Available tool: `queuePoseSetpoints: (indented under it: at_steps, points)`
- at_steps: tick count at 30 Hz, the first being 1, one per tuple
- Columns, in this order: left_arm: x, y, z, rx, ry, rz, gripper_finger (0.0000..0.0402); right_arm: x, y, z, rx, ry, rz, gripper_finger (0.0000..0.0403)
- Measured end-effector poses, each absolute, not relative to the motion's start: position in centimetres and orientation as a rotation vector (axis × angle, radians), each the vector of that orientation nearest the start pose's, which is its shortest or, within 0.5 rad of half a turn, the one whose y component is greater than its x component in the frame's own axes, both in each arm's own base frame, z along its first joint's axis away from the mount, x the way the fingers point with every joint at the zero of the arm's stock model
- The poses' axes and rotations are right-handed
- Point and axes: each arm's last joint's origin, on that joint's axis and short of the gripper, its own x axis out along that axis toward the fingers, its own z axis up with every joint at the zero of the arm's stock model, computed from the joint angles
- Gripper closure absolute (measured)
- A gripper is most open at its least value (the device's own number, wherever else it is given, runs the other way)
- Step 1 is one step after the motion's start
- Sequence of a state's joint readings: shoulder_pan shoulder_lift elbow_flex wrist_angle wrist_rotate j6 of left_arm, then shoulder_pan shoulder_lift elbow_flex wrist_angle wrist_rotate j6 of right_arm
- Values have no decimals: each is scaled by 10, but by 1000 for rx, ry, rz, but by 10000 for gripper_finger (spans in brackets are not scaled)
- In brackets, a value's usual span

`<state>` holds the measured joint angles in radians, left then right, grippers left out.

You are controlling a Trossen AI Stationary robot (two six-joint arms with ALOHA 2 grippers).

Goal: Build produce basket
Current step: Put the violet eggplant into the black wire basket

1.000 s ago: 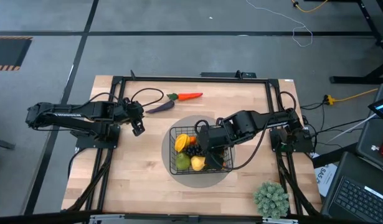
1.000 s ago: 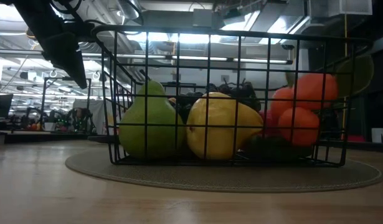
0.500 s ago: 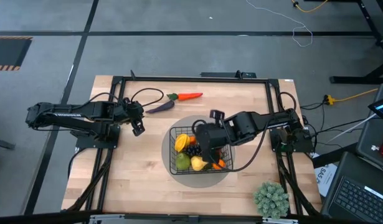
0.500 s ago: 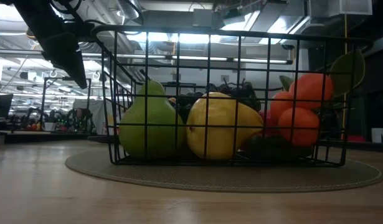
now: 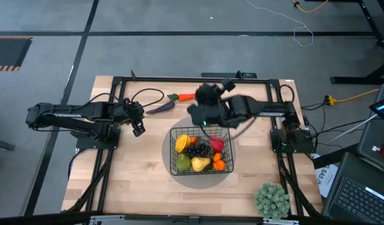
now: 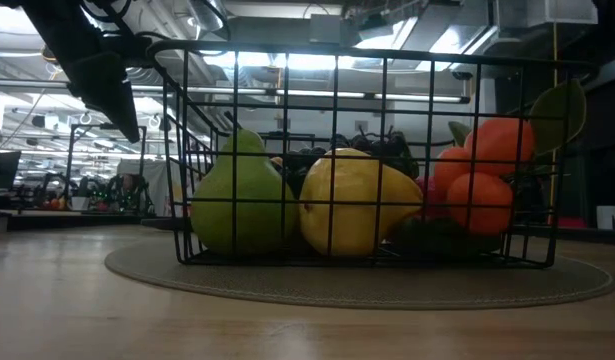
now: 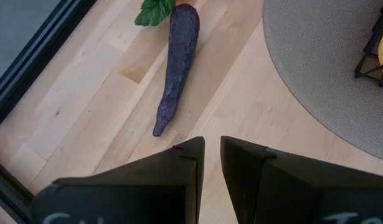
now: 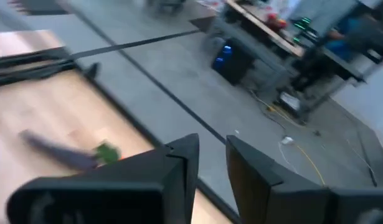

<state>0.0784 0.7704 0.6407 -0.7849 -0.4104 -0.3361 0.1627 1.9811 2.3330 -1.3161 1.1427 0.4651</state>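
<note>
The black wire basket [image 5: 201, 154] stands on the grey round mat [image 5: 168, 156]. It holds a green pear [image 6: 237, 200], a yellow lemon [image 6: 352, 205], dark grapes [image 5: 198, 150], a red pepper [image 5: 216, 144], tangerines [image 6: 482, 175] and an orange-yellow fruit [image 5: 182, 142]. The orange carrot [image 5: 190, 97] and the purple eggplant [image 5: 160, 107] lie on the table beyond the basket. My right gripper [image 5: 196, 109] hangs blurred above the table near the carrot, its fingers [image 8: 212, 137] a narrow gap apart and empty. My left gripper [image 5: 138, 128] is shut and empty, near the eggplant's tip [image 7: 159, 127].
A bushy pale-green plant [image 5: 271, 200] stands at the table's near right corner. A black cable [image 5: 148, 95] loops beside the eggplant. Black frame rails [image 5: 192, 79] run along the table's far, left and right sides.
My right gripper has risen from over the basket's middle and swung toward the table's far edge, to near the carrot. The tangerines stay in the basket and now show uncovered in the high view.
</note>
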Motion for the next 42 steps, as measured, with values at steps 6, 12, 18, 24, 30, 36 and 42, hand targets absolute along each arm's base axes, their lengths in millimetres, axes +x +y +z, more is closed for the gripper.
queuePoseSetpoints:
  at_steps: [6, 12, 18, 24, 30, 36, 42]
  points:
    - [137, 22, 240, -148, 823, 597, 360, 398, -10, 403, -97, 580, -1136, 317]
    - [137, 22, 240, -149, 823, 597, 360, 430, -51, 355, 36, 756, -1068, 317]
    - [137, 22, 241, -149, 823, 597, 360, 469, -87, 290, 144, 901, -952, 317]
    - [137, 22, 241, -148, 823, 597, 360, 515, -112, 216, 274, 921, -622, 317]
    - [137, 22, 241, -149, 823, 597, 360, 548, -114, 178, 299, 789, -338, 317]
    - [138, 22, 241, -149, 822, 597, 360, 555, -116, 165, 180, 766, -218, 317]
    - [138, 22, 241, -149, 822, 597, 360, 554, -125, 162, 158, 769, -217, 317]
